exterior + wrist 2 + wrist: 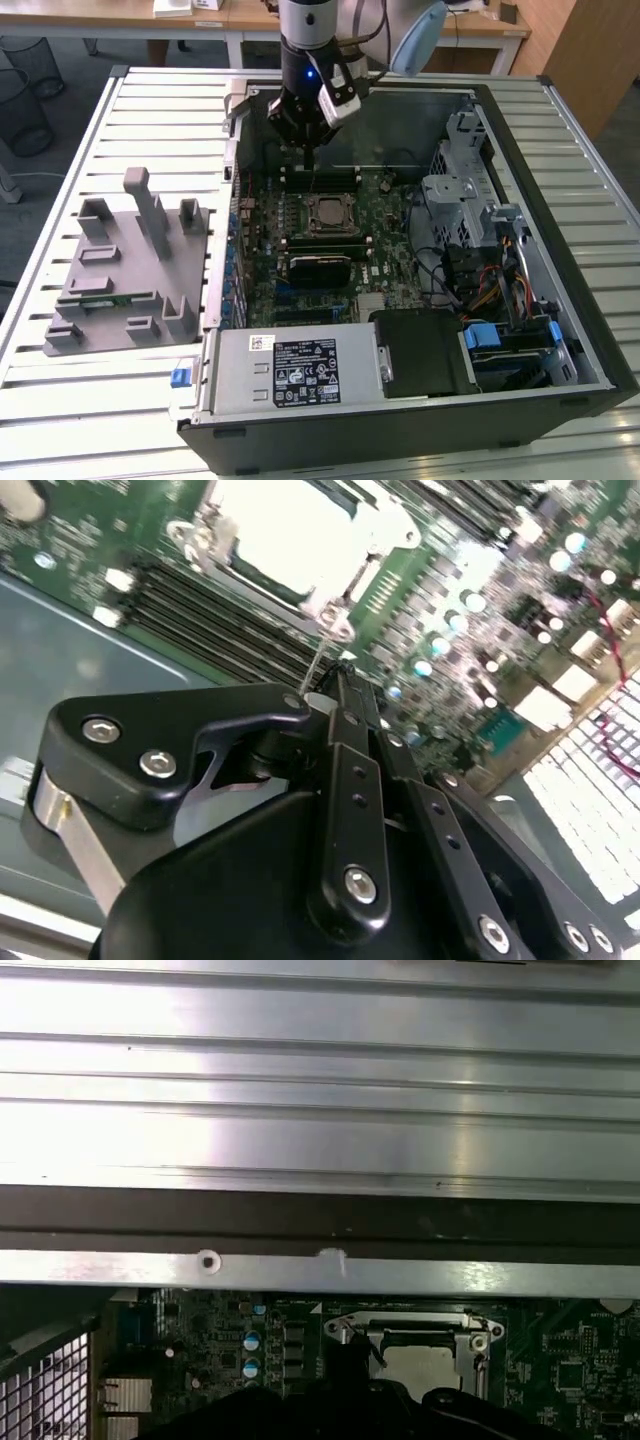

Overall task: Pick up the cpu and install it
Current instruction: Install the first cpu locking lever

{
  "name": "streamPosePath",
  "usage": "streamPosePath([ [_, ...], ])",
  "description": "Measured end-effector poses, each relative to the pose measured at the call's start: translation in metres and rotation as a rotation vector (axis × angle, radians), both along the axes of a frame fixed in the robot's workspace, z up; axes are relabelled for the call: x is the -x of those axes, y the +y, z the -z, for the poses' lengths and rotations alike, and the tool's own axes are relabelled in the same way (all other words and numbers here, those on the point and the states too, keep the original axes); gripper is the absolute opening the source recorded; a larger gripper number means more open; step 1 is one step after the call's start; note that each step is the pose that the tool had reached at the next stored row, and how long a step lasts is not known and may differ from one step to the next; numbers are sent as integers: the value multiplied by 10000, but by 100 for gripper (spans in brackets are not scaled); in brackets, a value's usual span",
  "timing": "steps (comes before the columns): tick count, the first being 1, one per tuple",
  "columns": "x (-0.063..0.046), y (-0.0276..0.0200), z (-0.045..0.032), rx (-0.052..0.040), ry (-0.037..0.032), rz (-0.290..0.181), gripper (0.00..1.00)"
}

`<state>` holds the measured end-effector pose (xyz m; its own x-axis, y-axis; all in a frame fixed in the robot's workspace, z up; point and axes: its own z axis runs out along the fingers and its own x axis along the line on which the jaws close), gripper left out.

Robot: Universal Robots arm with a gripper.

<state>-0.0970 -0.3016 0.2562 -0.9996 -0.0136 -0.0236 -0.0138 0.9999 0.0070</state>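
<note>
Silver glint of the cpu [285, 525] inside the metal-framed socket [410, 1322], apparently seated already; pincer [330, 685] hanging just beyond the socket, above the memory slots [318, 178], tips pressed together, nothing clearly gripped; thin wire lever [318, 660] right at the tips, pinched or merely beside, cannot tell; if snagged, risk of bending that lever or dragging the frame and shifting the chip on its contacts; risk too of closed tips clipping the slots on any low sideways move.
</note>
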Motion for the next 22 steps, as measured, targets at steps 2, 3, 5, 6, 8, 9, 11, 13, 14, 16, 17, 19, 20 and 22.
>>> streamPosePath([
  [2, -82, 0, 3, 0, 2, 0, 11],
  [3, -110, 0, 5, 0, 3, -1, 11],
  [5, -122, 0, 10, -1, 2, -2, 11],
  [6, -121, -4, 10, -46, 4, -1, 11],
  [8, -122, -13, 13, -387, 2, -5, 11],
  [9, -122, -20, 15, -577, 1, -3, 11],
  [11, -122, -36, 21, -793, 4, -5, 11],
  [13, -124, -39, 31, -793, 1, -4, 11],
  [14, -127, -41, 41, -712, 3, -4, 11],
  [16, -138, -41, 51, -564, 4, -6, 11],
  [17, -143, -41, 58, -506, 2, -5, 11],
  [19, -150, -41, 85, -495, 2, -5, 11],
  [20, -154, -41, 97, -494, 2, -5, 11],
  [22, -163, -41, 126, -495, 2, -5, 11],
])
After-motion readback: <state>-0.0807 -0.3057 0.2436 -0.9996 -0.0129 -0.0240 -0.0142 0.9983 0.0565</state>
